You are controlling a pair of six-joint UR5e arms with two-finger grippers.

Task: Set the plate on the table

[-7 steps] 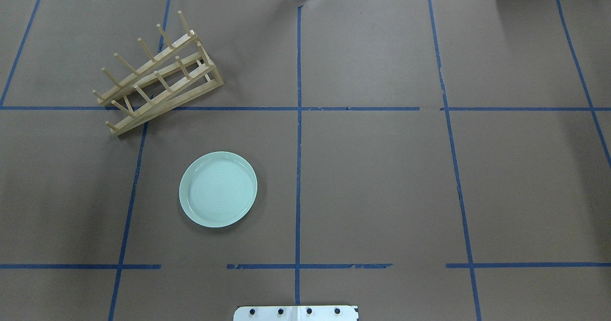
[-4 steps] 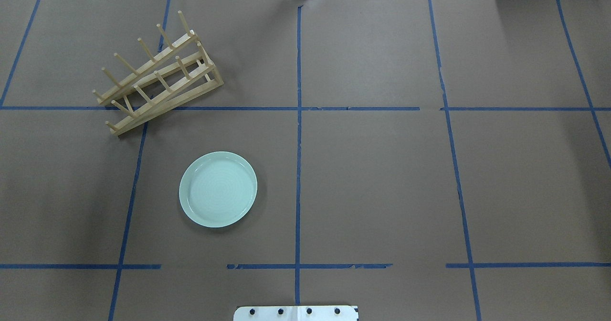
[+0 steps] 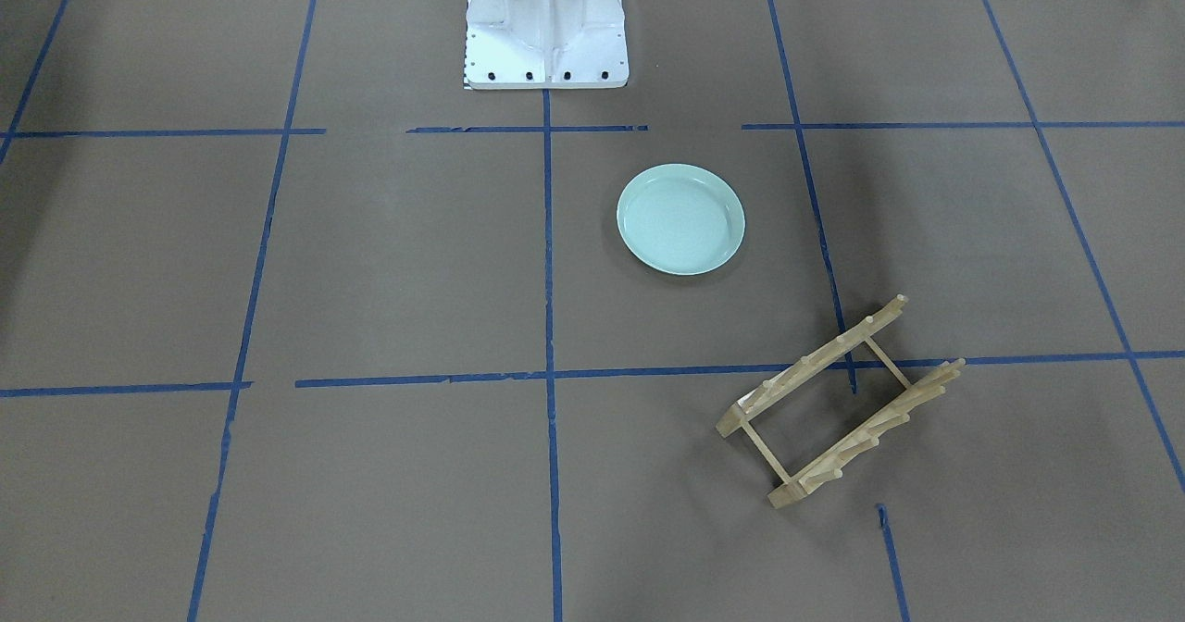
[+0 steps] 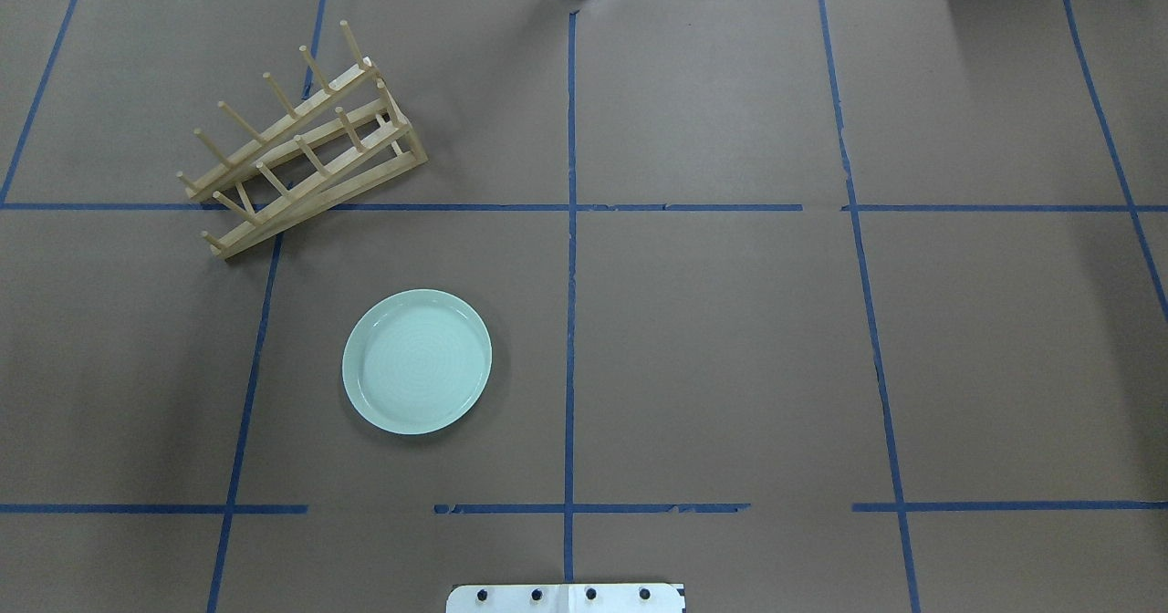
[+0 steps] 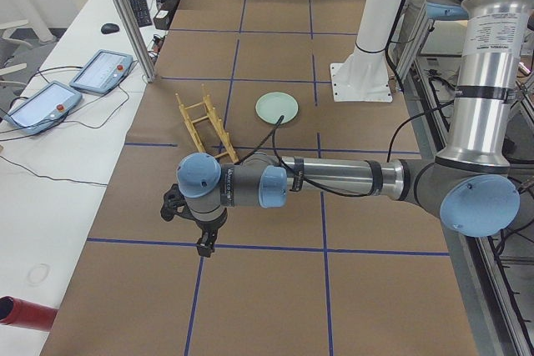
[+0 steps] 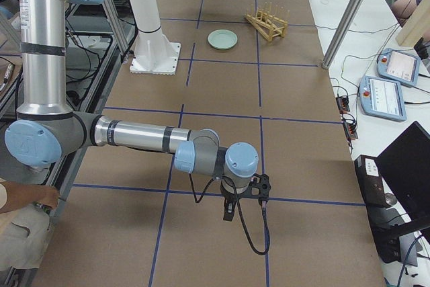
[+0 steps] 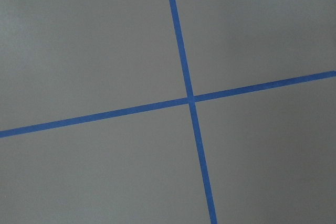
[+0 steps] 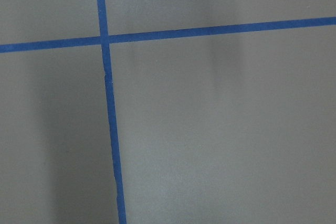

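The pale mint-green plate [image 4: 417, 361] lies flat and upright on the brown paper table [image 4: 730, 339], left of the centre tape line and alone. It also shows in the front view [image 3: 680, 219] and both side views [image 5: 277, 108] [image 6: 222, 39]. My left gripper [image 5: 204, 243] hangs over the table's far left end, well away from the plate. My right gripper [image 6: 228, 212] hangs over the far right end. Both show only in side views, so I cannot tell whether they are open or shut. The wrist views show only bare paper and tape.
A light wooden peg rack [image 4: 301, 143] stands behind and left of the plate, with no plates in it. The white robot base [image 3: 546, 25] is at the table's near edge. Tablets and cables lie beyond the far edge [image 5: 100, 72].
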